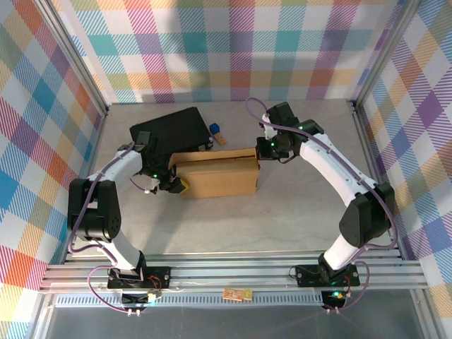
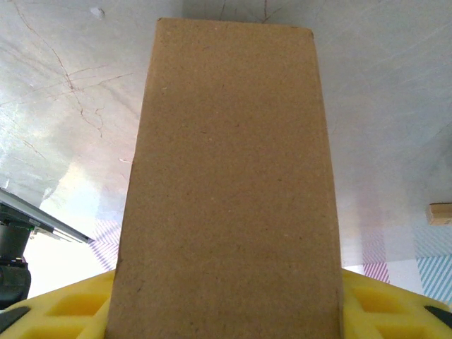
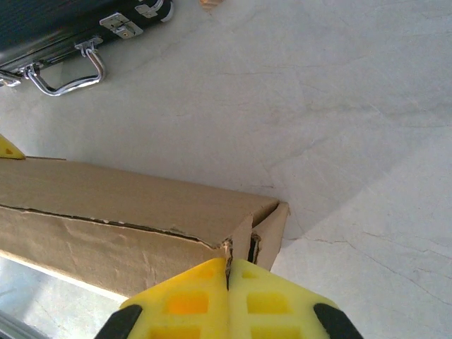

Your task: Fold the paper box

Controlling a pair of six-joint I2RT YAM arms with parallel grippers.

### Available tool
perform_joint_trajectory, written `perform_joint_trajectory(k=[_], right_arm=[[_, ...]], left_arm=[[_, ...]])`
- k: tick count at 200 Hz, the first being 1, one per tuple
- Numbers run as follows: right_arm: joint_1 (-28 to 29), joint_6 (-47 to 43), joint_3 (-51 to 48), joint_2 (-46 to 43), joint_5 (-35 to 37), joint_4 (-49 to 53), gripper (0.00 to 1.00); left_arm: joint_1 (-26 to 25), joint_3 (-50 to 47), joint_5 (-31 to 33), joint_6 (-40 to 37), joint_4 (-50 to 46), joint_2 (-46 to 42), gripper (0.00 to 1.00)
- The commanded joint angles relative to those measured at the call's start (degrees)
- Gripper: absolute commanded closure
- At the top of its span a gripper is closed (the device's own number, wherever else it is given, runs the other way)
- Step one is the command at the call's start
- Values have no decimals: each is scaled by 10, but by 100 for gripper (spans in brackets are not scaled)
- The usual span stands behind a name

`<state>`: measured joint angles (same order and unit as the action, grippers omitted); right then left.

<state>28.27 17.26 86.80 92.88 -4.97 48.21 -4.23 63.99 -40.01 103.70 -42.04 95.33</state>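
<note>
While lengthwise left-to-right, paper box (image 1: 217,176), left fingers (image 2: 395,311) tight around one end, right fingers (image 3: 185,305) flush together.

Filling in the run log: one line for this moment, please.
box: on table | left gripper: grips box end | right gripper: shut, at box corner

The paper box (image 1: 217,175) was plain, unprinted brown cardboard, and the tabletop (image 1: 282,219) was pale grey with faint marble-like veins. The case (image 1: 171,133) was black with a shiny silver handle (image 3: 67,79), the right claw (image 3: 227,267) bright yellow, and the walls (image 1: 233,49) a plaid of pastel pink, teal, orange and purple.
</note>
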Motion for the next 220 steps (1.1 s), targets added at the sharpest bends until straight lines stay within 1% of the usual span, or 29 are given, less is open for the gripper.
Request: perform_joint_trajectory(k=[1, 64, 93, 100, 115, 129, 148, 167, 197, 202, 220], right_arm=[[15, -10, -45, -15, 2, 12, 100], [34, -15, -136, -60, 26, -60, 100], [50, -28, -174, -75, 54, -95, 100], [55, -34, -183, -78, 61, -104, 100], [61, -43, -200, -82, 75, -119, 100], [62, -48, -207, -80, 86, -123, 100], [61, -58, -193, -64, 100, -111, 100], [62, -64, -172, -43, 108, -97, 100], [61, -68, -147, -28, 119, -87, 100], [60, -69, -142, -26, 119, -84, 100], [60, -75, -125, -14, 116, -72, 100]], left_arm=[[5, -4, 107, 16, -28, 20, 78], [5, 0, 105, 19, -20, 24, 78], [5, -3, 100, 18, -11, 25, 75], [5, -6, 98, 20, -4, 24, 72], [5, -11, 94, 22, 6, 24, 62], [6, -13, 88, 22, 18, 27, 57], [8, -11, 83, 17, 27, 32, 46], [11, -5, 83, 5, 34, 34, 33], [22, 14, 94, -39, 22, 23, 15], [25, 20, 96, -50, 13, 20, 8], [34, 38, 103, -96, -14, 9, 3]])
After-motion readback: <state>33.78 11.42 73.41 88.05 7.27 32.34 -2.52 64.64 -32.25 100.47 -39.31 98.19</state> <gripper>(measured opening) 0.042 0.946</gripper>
